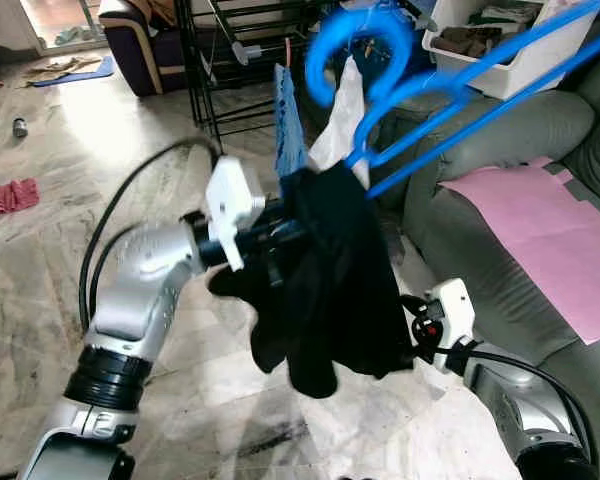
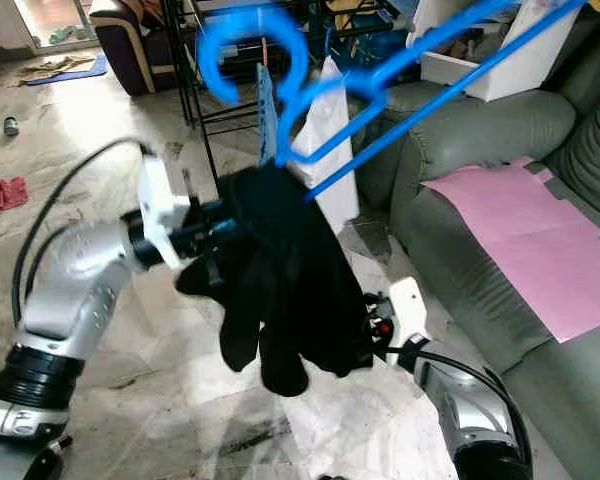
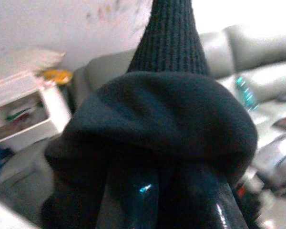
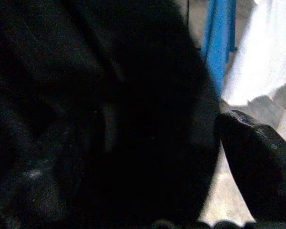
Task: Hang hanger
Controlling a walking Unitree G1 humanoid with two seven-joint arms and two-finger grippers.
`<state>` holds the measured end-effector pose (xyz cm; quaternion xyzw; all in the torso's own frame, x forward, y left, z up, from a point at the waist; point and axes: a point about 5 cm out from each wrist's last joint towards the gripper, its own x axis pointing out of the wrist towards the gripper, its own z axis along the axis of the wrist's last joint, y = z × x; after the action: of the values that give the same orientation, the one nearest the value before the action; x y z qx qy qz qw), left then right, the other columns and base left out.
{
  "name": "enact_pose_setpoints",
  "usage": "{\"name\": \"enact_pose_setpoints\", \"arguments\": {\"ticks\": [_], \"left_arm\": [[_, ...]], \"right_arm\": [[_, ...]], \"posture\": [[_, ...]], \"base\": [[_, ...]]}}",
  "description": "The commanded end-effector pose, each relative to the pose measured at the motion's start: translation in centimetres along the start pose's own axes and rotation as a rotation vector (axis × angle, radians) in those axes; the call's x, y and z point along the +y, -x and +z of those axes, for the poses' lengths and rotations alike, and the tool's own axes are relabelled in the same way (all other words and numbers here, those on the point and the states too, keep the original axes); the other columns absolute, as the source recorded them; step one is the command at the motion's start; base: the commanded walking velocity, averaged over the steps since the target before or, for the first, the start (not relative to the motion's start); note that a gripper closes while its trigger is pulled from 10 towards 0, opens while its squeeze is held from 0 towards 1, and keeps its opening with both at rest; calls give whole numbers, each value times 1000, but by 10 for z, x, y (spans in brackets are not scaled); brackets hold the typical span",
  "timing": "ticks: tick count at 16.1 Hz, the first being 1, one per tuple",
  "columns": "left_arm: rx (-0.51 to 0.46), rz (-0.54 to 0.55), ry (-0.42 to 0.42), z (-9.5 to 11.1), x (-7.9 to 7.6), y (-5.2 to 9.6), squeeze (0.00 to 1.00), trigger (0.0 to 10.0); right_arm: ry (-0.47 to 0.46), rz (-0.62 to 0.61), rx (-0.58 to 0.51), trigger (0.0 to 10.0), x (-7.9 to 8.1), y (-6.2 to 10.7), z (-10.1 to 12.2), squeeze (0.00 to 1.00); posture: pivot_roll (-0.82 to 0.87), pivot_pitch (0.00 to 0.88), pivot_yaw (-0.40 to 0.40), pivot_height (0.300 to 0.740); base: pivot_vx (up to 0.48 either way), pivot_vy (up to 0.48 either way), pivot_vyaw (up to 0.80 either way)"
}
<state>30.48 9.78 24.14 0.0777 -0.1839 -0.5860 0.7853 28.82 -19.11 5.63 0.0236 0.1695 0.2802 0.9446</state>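
A grey sofa [image 1: 500,150] is on my right. A black cloth [image 1: 335,280] hangs from the blue hanger [image 1: 450,85] in front of me. My left gripper [image 1: 280,235] is clamped on the cloth's top. My right gripper [image 1: 405,335] touches its bottom edge; I cannot tell if it grips.

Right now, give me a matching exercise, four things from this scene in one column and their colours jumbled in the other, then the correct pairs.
Things:
1. hanger
2. garment held at the left end effector
3. sheet on the sofa
4. cloth on the floor

Colours:
A. red
B. black
C. blue
D. pink

Pairs: 1-C, 2-B, 3-D, 4-A
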Motion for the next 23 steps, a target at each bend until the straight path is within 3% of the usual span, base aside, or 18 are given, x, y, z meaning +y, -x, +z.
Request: {"name": "enact_pose_setpoints", "arguments": {"ticks": [1, 4, 5, 8, 10, 11, 13, 14, 17, 18, 20, 23], "left_arm": [[-88, -28, -24, 29, 3, -5, 0, 0], [-117, -21, 30, 38, 5, -2, 0, 0], [-125, -7, 40, 39, 7, 0, 0, 0], [-137, 37, 71, 44, 13, 4, 0, 0], [-102, 55, 82, 38, 16, 10, 0, 0], [-52, 53, 136, 25, 13, 21, 0, 0], [-2, 66, 163, 12, 11, 32, 0, 0], [45, 105, 212, -3, 11, 46, 0, 0], [108, 133, 283, -26, 5, 62, 0, 0], [195, 60, 249, -34, -8, 65, 0, 0], [243, -24, 260, -41, -25, 65, 0, 0], [308, -62, 302, -58, -37, 76, 0, 0]], "right_arm": [[29, -70, 41, 10000, -11, 3, -7, 0], [70, -200, 83, 10000, -26, 3, -9, 0], [51, -223, 97, 0, -30, 5, -12, 0], [-22, -342, 141, 0, -48, 18, -24, 0], [-109, -462, 107, 0, -66, 31, -21, 0], [-206, -610, -28, 0, -91, 46, 4, 0], [-233, -678, -117, 0, -106, 54, 25, 0], [-222, -720, -228, 0, -119, 61, 60, 0], [-189, -749, -380, 0, -129, 66, 114, 0], [-156, -740, -424, 0, -131, 66, 139, 0], [-134, -760, -471, 0, -134, 70, 165, 0], [-107, -735, -521, 0, -130, 65, 189, 0]], "posture": [[53, 68, -18, 740], [50, 66, -19, 740], [45, 65, -21, 740], [38, 66, -26, 740], [34, 67, -25, 740], [25, 72, -21, 740], [22, 77, -18, 740], [19, 78, -17, 740], [12, 81, -24, 740], [11, 84, -24, 740], [13, 85, -28, 740], [13, 84, -31, 740]], "base": [[0, 0, 0], [0, 0, 0], [0, 0, 0], [0, 0, 0], [0, 0, 0], [0, 0, 0], [0, 0, 0], [0, 0, 0], [0, 0, 0], [0, 0, 0], [0, 0, 0], [0, 0, 0]]}}
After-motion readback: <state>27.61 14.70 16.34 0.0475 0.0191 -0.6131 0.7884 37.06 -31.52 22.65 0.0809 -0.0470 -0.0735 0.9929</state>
